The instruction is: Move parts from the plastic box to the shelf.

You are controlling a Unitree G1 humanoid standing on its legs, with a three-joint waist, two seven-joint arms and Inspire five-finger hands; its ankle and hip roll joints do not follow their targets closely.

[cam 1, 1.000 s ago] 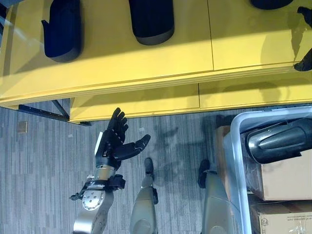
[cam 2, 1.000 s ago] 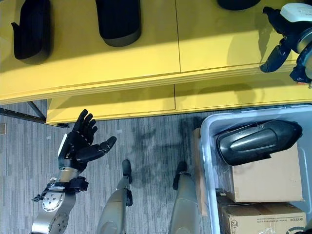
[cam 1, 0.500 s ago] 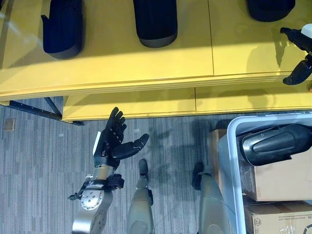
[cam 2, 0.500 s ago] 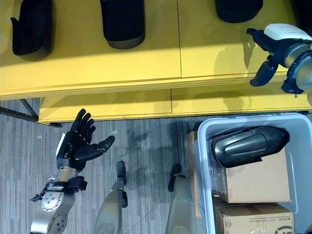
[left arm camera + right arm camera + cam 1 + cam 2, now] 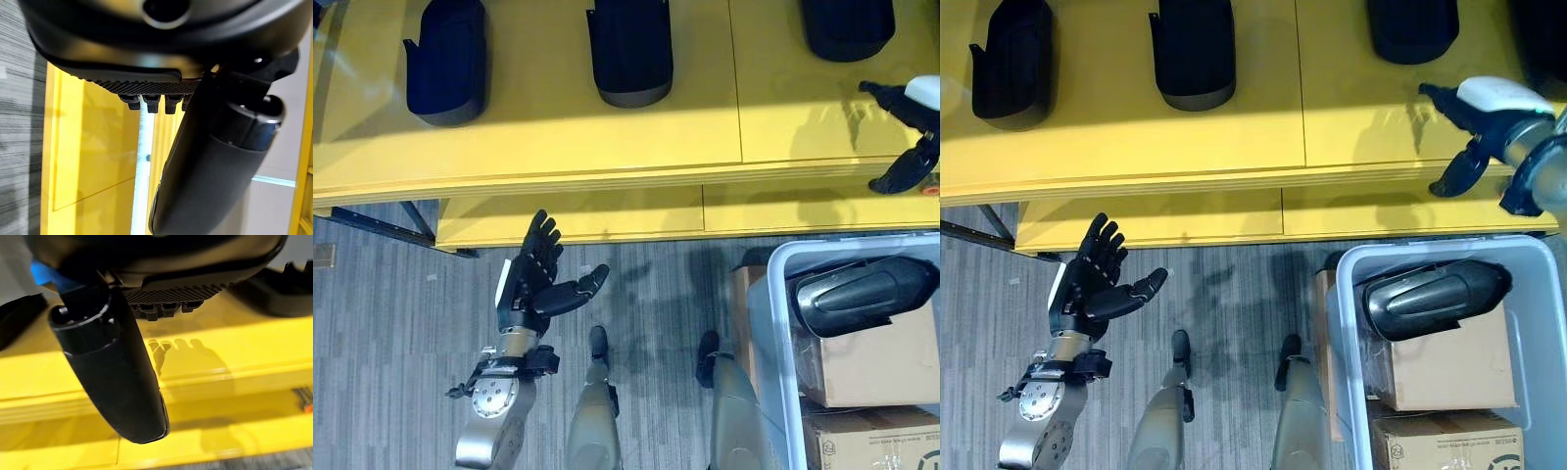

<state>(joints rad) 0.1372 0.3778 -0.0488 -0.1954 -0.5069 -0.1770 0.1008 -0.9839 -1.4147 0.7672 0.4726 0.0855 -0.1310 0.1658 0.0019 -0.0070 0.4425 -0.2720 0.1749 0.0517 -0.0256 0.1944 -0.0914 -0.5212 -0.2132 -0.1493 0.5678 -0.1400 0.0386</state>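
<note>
Room: grey carpet floor (image 5: 382, 333), lit from above.
Dark metal leg (image 5: 372, 223) showing at the floor's left edge, under bright light.

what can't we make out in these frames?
- Contents under the glossy black moulded part in the pale plastic box: hidden by brown cardboard boxes, cut by the frame edge.
- Third dark part on the yellow shelf: cropped at the top, both eye views.
- Right hand: partly cut off, left eye view.
</note>
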